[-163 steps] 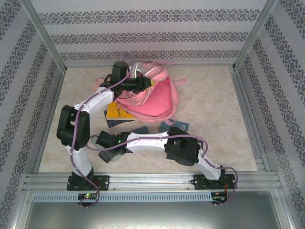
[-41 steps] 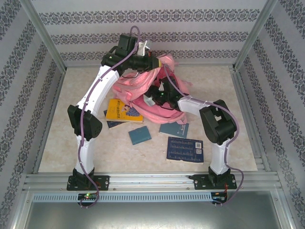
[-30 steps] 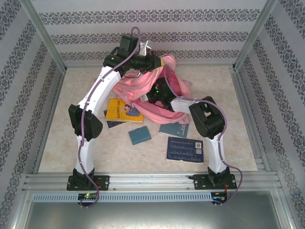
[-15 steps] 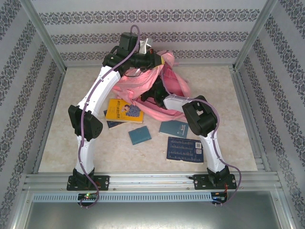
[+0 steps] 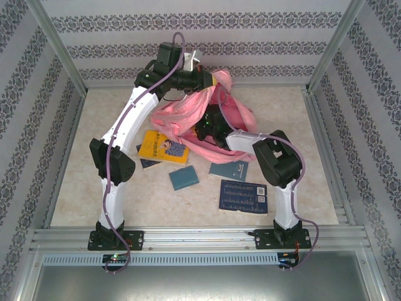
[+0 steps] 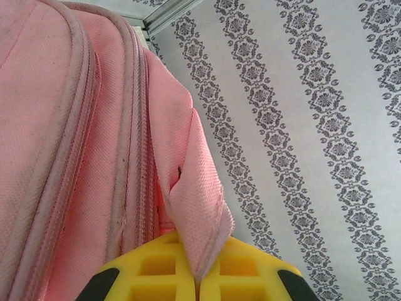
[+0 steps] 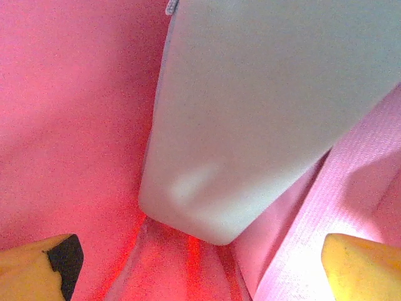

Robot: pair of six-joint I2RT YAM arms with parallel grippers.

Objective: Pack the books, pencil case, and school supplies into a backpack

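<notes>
The pink backpack [image 5: 188, 113] stands at the table's far middle. My left gripper [image 5: 212, 79] holds its top edge up, and in the left wrist view the yellow fingers [image 6: 156, 276] are shut on a fold of the pink fabric [image 6: 194, 207]. My right gripper [image 5: 205, 127] reaches into the backpack's mouth. In the right wrist view its gripper [image 7: 200, 269] is wide open inside the pink lining [image 7: 69, 125]. The pale mint pencil case [image 7: 263, 106] lies just ahead, touching neither fingertip. On the table lie a yellow book [image 5: 161, 146], a small teal-blue book [image 5: 183, 178] and navy books [image 5: 243, 197] [image 5: 229, 169].
Another navy book [image 5: 148, 163] pokes out from under the yellow one. Patterned walls [image 5: 200, 47] and metal rails [image 5: 326, 157] close the table in on three sides. Bare tabletop [image 5: 282, 113] lies right of the backpack.
The right arm's elbow has swung to the right while its gripper has moved into the backpack's mouth. The left arm still holds the fabric up, now higher.
</notes>
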